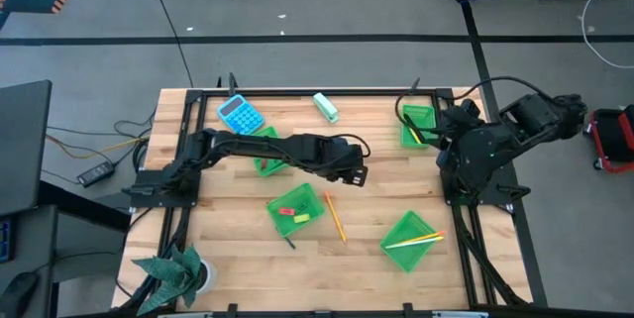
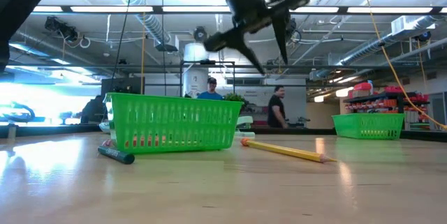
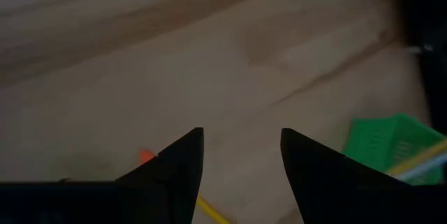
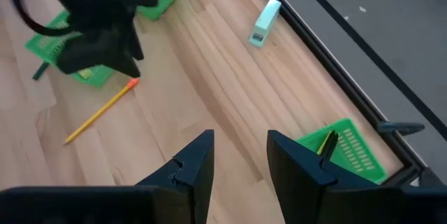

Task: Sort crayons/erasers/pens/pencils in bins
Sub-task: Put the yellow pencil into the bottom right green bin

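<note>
1. Left gripper (image 1: 354,174) over the middle of the table at the end of the outstretched left arm, raised clear of the wood; fingers (image 3: 183,155) apart, nothing between them.
2. Right gripper (image 4: 239,137) at the far right of the table, on the folded right arm, above the boards just beside the far-right bin (image 1: 420,116); fingers parted, empty.
3. Loose pencil (image 1: 335,216) flat on the table, just near of the left gripper, between the centre bin (image 1: 309,195) and the near-right bin (image 1: 398,231); orange end towards the far side.
4. In the centre bin, two erasers (image 1: 287,211), one red, one yellow.
5. Dark crayon (image 1: 288,243) on the wood just near of the centre bin, close to its wall but apart from it.
6. In the near-right bin, pencils (image 1: 416,241), yellow and pale, lying across it, tips over the right rim.
7. In the far-right bin, pens (image 4: 328,142) leaning against a wall.
8. Fourth bin (image 1: 265,164) left of centre, partly under the left arm; contents not clear.
9. Blue calculator (image 1: 240,113) at the far left of the table, teal-and-white block (image 1: 326,107) at the far edge near the middle, the block well apart from the bins.
10. Plant (image 1: 173,273) at the near-left corner.
11. Two people (image 2: 277,105) standing in the room beyond the table.
</note>
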